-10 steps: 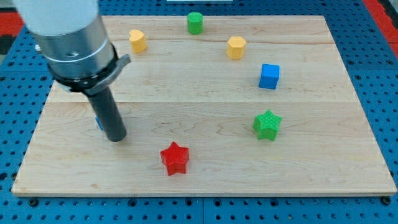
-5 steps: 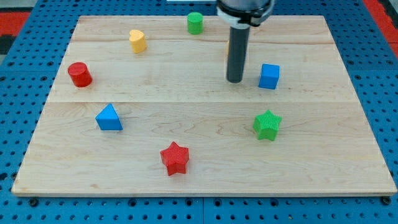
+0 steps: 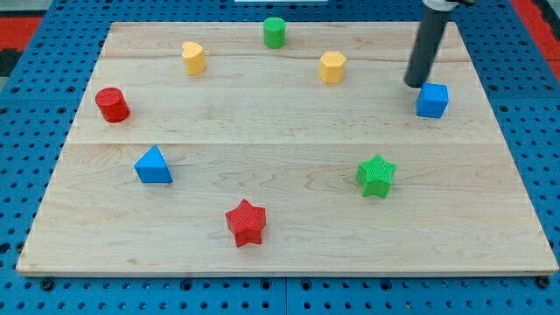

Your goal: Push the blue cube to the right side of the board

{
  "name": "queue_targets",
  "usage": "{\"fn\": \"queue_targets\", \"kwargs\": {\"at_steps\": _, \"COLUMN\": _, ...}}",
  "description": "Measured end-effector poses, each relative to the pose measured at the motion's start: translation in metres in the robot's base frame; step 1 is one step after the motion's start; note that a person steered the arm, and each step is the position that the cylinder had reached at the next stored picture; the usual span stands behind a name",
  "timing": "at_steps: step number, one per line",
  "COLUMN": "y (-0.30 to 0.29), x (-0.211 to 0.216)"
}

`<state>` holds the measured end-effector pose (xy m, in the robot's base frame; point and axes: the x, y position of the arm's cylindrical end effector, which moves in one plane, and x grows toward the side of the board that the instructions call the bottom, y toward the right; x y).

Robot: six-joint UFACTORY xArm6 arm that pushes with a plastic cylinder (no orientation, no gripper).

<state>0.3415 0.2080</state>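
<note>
The blue cube (image 3: 432, 101) sits near the right edge of the wooden board (image 3: 289, 236), in its upper half. My dark rod comes down from the view's top right. My tip (image 3: 415, 84) is just left of and slightly above the blue cube, close to its upper left corner or touching it.
A yellow hexagonal block (image 3: 332, 66) lies left of my tip. A green cylinder (image 3: 275, 32) and a yellow heart (image 3: 193, 58) are near the top. A red cylinder (image 3: 112, 104) and a blue triangle (image 3: 153, 165) are at the left. A green star (image 3: 376, 176) and a red star (image 3: 246, 222) lie lower.
My rod swept from the board's left side to its right. The blue cube has slid right, from about the middle right to near the right edge. The other blocks stayed put.
</note>
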Motion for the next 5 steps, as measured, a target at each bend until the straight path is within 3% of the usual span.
{"fn": "queue_targets", "kwargs": {"at_steps": 1, "y": 0.01, "x": 0.018}}
{"fn": "queue_targets", "kwargs": {"at_steps": 5, "y": 0.016, "x": -0.107}}
